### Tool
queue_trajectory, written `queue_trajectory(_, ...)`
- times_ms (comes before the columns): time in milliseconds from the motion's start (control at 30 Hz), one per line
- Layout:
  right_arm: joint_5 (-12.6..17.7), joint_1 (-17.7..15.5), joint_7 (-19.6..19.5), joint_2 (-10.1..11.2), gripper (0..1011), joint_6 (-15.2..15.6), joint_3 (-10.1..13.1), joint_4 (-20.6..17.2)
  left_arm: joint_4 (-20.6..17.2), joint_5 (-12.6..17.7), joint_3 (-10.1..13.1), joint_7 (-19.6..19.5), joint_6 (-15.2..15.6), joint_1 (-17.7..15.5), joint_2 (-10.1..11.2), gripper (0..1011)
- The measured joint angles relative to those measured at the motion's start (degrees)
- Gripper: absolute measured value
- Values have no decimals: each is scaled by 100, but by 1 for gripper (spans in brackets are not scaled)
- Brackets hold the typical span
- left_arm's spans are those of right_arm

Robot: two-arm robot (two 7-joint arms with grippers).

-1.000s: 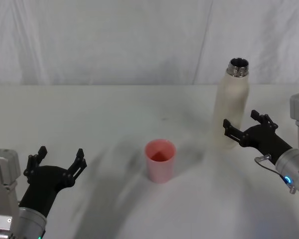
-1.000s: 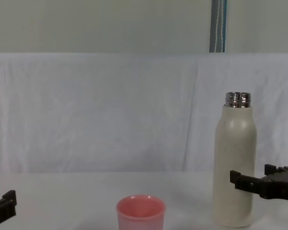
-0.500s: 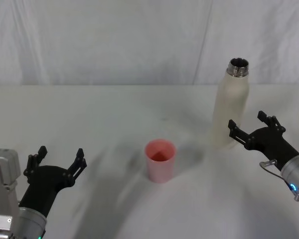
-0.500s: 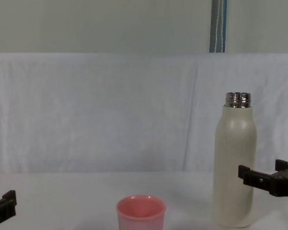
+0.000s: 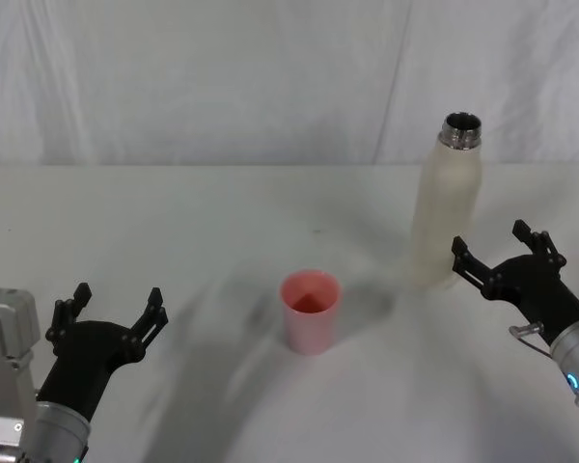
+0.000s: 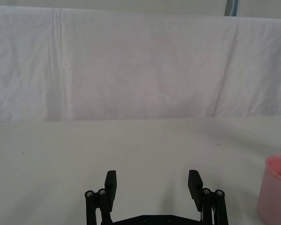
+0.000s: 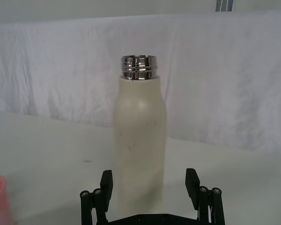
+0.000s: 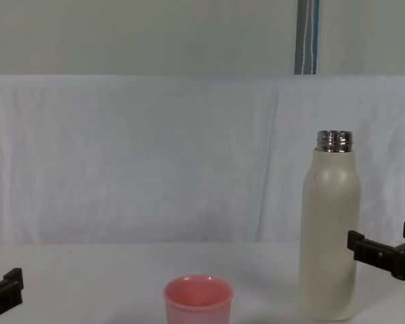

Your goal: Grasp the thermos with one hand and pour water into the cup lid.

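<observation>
Right now I see the thermos (image 5: 446,203) standing upright on the white table (image 5: 222,222), over on my right side and toward the back, its steel neck uncapped. My right gripper (image 5: 507,253) sits just beside it, a little nearer to me and further right, with its fingers spread wide and nothing between them. From the head camera one fingertip comes close to the bottle's lower body, but I cannot tell whether it touches; from the chest camera that gripper (image 8: 385,253) shows at the right edge, level with the lower half of the thermos (image 8: 330,229), with one fingertip overlapping the bottle's right edge.

From the right wrist camera the thermos (image 7: 139,140) stands straight ahead, lined up with the gap between the two open fingers (image 7: 106,182), and beyond their tips rather than between them.

Nearer the middle of the table stands the cup lid (image 5: 310,311), upright with its open rim up, well apart from the thermos and to its left. From the chest camera the cup lid (image 8: 198,300) sits low in the foreground, much shorter than the bottle.

My left gripper (image 5: 114,311) is parked low at my near left, fingers open and holding nothing, well apart from the cup. Its wrist camera shows the open fingers (image 6: 110,183) over bare table, with the cup lid (image 6: 274,190) at the edge.
</observation>
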Motion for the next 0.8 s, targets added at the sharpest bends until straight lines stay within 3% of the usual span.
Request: queue_trajectory(800,-103,-193,523,30,1001,-627,-129,14,0,0,0,0,0,0,0,1001)
